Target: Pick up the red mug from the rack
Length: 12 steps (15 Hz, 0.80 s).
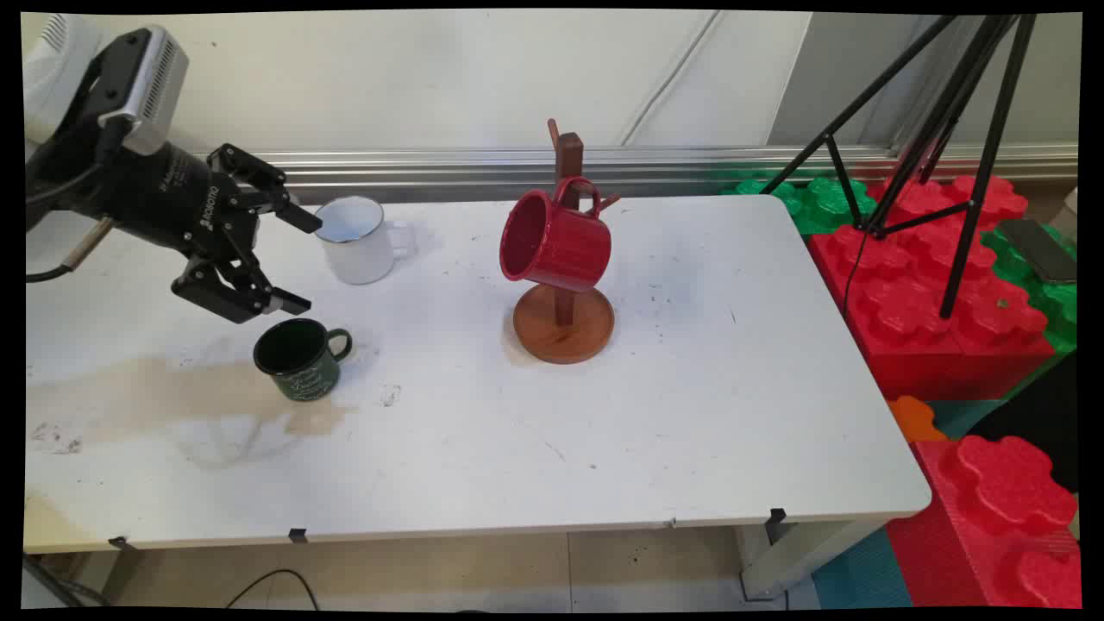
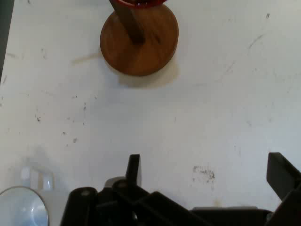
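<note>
Gripper [image 1: 297, 259] hangs wide open and empty over the desk [image 1: 690, 414], between a white enamel mug [image 1: 355, 240] and a dark green mug [image 1: 299, 359]. Further right, a glossy red mug [image 1: 555, 239] hangs tilted on a wooden mug tree [image 1: 564, 321].

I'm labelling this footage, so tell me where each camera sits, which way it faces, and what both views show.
Main view: fixed above the table's near side, facing the back wall; shows the open gripper entering from the left.
Hand view: on the hand, looking down past the fingers at the table.
Shared: the wooden mug stand and the white mug.
</note>
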### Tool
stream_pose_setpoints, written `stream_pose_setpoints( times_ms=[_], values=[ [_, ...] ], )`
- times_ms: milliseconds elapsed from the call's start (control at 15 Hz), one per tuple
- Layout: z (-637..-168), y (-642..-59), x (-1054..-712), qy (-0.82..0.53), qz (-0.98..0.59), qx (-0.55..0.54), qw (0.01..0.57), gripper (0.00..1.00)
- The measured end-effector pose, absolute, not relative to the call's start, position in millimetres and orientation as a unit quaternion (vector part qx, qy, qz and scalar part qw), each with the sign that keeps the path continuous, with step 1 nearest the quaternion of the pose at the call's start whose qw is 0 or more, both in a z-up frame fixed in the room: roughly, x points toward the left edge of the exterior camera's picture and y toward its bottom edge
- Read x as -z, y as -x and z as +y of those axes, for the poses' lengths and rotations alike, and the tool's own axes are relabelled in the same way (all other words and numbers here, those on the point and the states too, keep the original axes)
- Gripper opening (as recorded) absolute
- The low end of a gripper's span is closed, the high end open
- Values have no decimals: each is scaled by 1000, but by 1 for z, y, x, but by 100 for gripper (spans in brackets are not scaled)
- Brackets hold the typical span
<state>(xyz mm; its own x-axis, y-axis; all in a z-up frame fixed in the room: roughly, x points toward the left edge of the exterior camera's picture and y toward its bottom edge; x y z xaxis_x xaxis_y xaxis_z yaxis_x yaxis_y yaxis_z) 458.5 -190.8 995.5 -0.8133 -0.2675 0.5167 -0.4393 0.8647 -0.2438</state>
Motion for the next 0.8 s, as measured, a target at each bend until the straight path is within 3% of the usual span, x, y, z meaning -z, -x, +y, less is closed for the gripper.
stream_pose_setpoints(
  times_ms=[800],
  values=[
    [-217,-390,-1010,-191,-924,-193,268,100]
  ],
)
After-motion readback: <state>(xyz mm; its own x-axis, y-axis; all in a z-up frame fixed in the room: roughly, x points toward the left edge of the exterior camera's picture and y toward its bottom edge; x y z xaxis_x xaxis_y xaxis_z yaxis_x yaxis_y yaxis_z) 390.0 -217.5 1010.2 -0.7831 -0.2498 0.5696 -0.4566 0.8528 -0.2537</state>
